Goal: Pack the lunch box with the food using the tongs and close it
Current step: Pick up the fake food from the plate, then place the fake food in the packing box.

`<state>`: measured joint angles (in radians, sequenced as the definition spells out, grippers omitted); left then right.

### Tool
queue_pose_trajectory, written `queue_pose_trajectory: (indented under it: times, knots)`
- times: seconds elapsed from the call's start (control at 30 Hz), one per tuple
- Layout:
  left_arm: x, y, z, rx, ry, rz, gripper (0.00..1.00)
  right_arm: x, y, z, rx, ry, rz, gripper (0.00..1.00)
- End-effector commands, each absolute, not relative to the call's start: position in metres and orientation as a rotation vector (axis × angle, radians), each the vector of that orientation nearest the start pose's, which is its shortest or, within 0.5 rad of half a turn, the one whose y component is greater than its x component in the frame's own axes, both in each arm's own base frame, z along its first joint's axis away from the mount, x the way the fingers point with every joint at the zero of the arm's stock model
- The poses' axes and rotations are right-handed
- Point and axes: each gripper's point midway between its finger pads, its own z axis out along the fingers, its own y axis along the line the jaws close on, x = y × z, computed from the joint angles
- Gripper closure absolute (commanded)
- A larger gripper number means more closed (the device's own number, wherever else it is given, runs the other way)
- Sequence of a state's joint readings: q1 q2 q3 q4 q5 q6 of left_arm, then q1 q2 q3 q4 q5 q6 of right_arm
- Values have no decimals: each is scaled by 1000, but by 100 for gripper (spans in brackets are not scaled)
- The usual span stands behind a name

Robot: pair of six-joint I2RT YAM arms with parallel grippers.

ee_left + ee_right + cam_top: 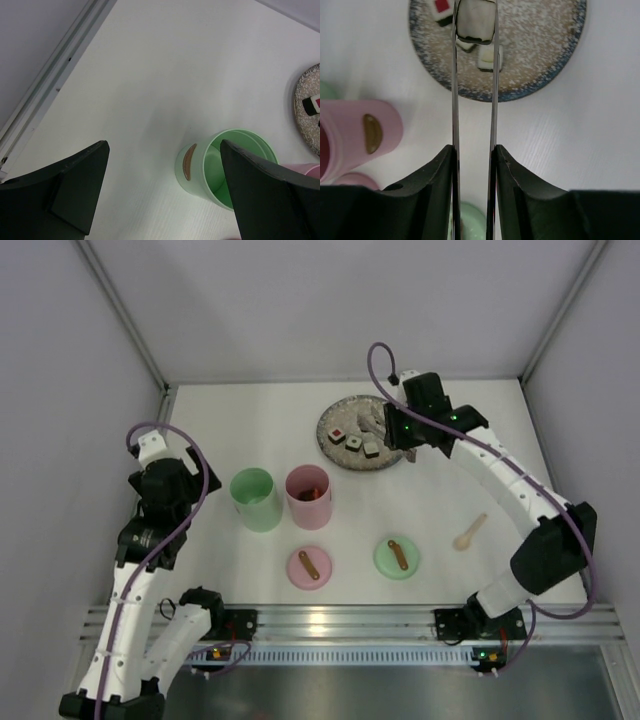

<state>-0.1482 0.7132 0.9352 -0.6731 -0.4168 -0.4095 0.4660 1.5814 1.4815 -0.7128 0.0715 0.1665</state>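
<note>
My right gripper [474, 150] is shut on the tongs [454, 90], pressing their two silver arms together. A white sushi piece [476, 21] is pinched between the tong tips over the speckled plate [545, 50]. More food lies on the plate: a red-centred roll [440, 7] and a pale piece [488, 57]. In the top view the right gripper [405, 435] hangs at the plate's [335, 445] right edge. The lunch box is a pink cup [308, 498] with some food in it and a green cup [256, 500]. My left gripper [162, 145] stands open and holds nothing, left of the green cup [225, 167].
A pink lid [309, 565] and a green lid [397, 557] lie near the front, each with a brown handle. A small wooden spoon [470, 531] lies at the right. White walls close in the table on three sides.
</note>
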Motion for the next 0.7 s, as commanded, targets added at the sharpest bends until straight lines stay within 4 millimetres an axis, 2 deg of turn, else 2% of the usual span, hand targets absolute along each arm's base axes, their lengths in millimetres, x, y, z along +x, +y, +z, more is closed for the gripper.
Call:
queue_pose_trajectory:
  times: [0.0,0.1,0.13,0.3,0.33,0.4,0.43,0.5,0.53,0.67]
  knots:
    - [259,22,280,-561,1834,34,1,351,229,302,-451,2085,488,80]
    - [259,27,277,-583,1833,50,1,330,254,329,-544,2012,583,80]
    - [259,28,276,-588,1834,58,1,316,269,333,-604,1994,640,80]
    - [257,36,278,-623,1814,81,1,271,308,351,-784,1922,770,80]
    - [257,36,277,-625,1815,80,1,256,319,352,-835,1912,787,80]
    - [256,37,276,-636,1814,83,1,241,332,356,-889,1891,800,79]
    - [256,37,276,-636,1814,83,1,228,342,354,-934,1886,815,79]
    - [256,40,276,-649,1809,90,1,217,353,351,-979,1876,813,79]
    - [256,41,277,-658,1804,94,1,212,361,344,-1003,1888,795,78]
    - [255,50,281,-694,1781,118,1,206,376,326,-1065,1916,746,76]
